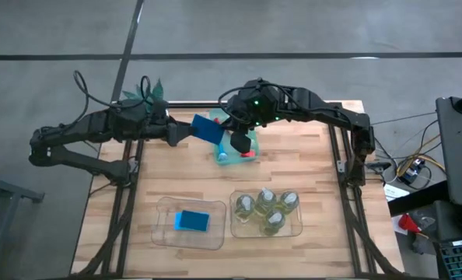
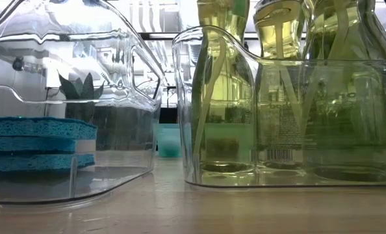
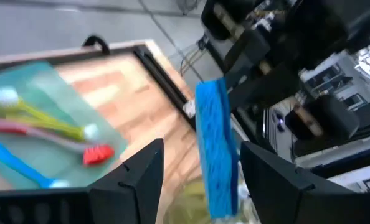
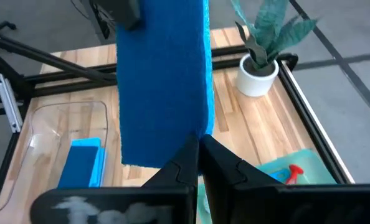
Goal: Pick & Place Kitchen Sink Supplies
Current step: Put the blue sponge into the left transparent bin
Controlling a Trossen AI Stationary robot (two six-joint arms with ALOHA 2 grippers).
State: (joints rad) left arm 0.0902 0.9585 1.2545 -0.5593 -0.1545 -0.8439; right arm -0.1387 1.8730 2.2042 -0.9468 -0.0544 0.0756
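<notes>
The right gripper (image 4: pixel 196 163) is pinched tight on the lower edge of a blue sponge (image 4: pixel 163 81), holding it upright and lifted clear of the table, above the green tray (image 1: pixel 229 142). The grip on the thin edge leaves the broad faces free, which looks like the setup for a handover. The left gripper (image 3: pixel 200 168) faces it from the other side, its fingers (image 3: pixel 138 177) part open on either flank of the same sponge and, as far as the left wrist view shows, not yet pressing on it.

Below the two grippers, the tray holds the blue, red and yellow brushes (image 3: pixel 45 140), lying flat and untouched. Nearer the table's front edge, well apart from both grippers, one clear bin (image 1: pixel 162 231) holds the stacked sponges (image 2: pixel 34 143) and the neighbouring bin (image 1: pixel 297 229) holds the four bottles (image 1: pixel 267 208) standing upright. The potted plant (image 4: pixel 260 56) stands beside the left arm at the back corner.

Judging by this, the sponge is bound for the sponge bin.
</notes>
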